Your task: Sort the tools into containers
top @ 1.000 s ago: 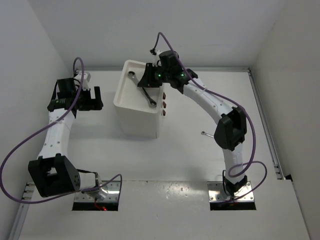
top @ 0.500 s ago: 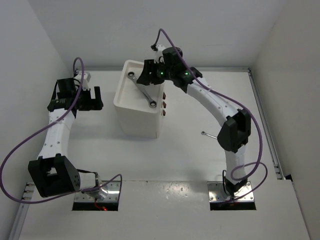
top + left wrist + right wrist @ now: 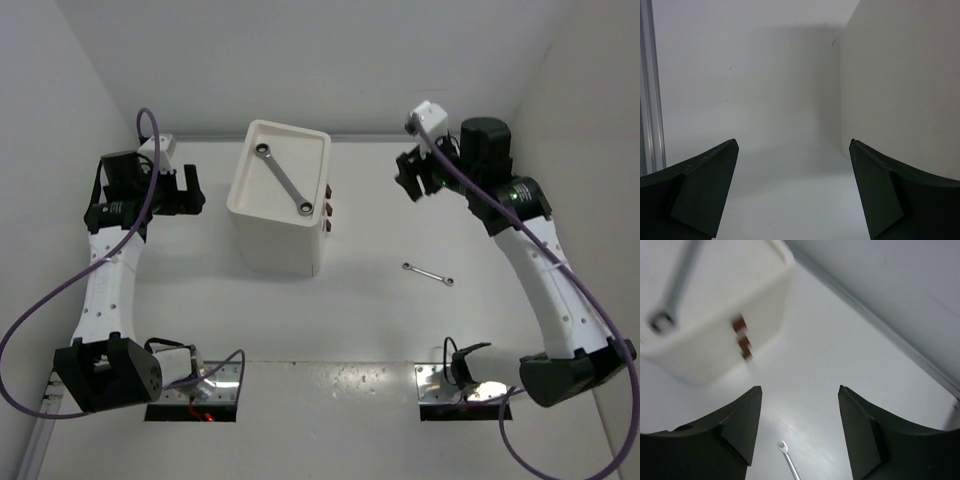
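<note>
A white cabinet [image 3: 270, 235] stands at the back middle, three red-brown drawer handles [image 3: 328, 208] on its right face. A long silver wrench [image 3: 283, 179] lies diagonally in its tray top. A small silver wrench [image 3: 428, 273] lies on the table to the right; its tip shows in the right wrist view [image 3: 788, 456]. My right gripper [image 3: 412, 178] is open and empty, raised to the right of the cabinet [image 3: 700, 347]. My left gripper [image 3: 192, 190] is open and empty, left of the cabinet, whose side wall fills the right of the left wrist view [image 3: 900, 85]. Pliers and screwdriver are out of view.
White walls enclose the table on the left, back and right. A metal rail [image 3: 525, 240] runs along the table's right edge, and another rail shows at the left of the left wrist view [image 3: 652, 90].
My right gripper has left the cabinet's tray top and swung up and to the right, leaving the long wrench lying in the tray. My left arm has shifted slightly.
</note>
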Action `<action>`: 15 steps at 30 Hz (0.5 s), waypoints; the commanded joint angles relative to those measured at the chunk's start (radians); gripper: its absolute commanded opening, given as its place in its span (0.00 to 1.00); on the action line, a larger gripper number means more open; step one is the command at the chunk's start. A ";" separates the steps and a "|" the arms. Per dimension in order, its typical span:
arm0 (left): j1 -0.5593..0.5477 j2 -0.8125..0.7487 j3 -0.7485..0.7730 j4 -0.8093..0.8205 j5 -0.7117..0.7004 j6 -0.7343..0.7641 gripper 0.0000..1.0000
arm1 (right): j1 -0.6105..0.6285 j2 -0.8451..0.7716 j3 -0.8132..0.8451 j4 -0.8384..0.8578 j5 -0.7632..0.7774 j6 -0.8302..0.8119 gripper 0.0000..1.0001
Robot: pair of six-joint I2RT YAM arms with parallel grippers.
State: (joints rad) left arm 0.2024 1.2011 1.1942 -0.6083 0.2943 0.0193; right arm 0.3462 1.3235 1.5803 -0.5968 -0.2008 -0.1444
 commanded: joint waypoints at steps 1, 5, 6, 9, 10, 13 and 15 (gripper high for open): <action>0.011 -0.031 0.038 0.018 0.031 0.013 1.00 | -0.091 -0.056 -0.240 -0.245 0.044 -0.356 0.63; 0.011 -0.031 0.038 0.018 0.042 -0.007 1.00 | -0.157 -0.057 -0.373 -0.403 0.044 -0.466 0.65; 0.011 -0.020 0.038 0.018 0.042 -0.007 1.00 | -0.158 -0.043 -0.402 -0.412 0.044 -0.486 0.60; 0.011 -0.011 0.038 0.009 0.052 -0.007 1.00 | -0.182 -0.017 -0.512 -0.367 0.092 -0.534 0.50; 0.011 0.000 0.038 0.008 0.052 -0.007 1.00 | -0.182 -0.003 -0.543 -0.353 0.103 -0.547 0.53; 0.011 0.026 0.048 -0.013 0.013 -0.007 1.00 | -0.193 0.077 -0.552 -0.339 0.118 -0.547 0.60; 0.011 0.026 0.048 -0.013 -0.006 -0.007 1.00 | -0.193 0.121 -0.543 -0.339 0.118 -0.547 0.67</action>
State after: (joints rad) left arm 0.2024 1.2186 1.2018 -0.6159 0.3088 0.0177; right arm 0.1619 1.4044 1.0241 -0.9569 -0.1024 -0.6415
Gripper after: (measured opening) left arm 0.997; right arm 0.635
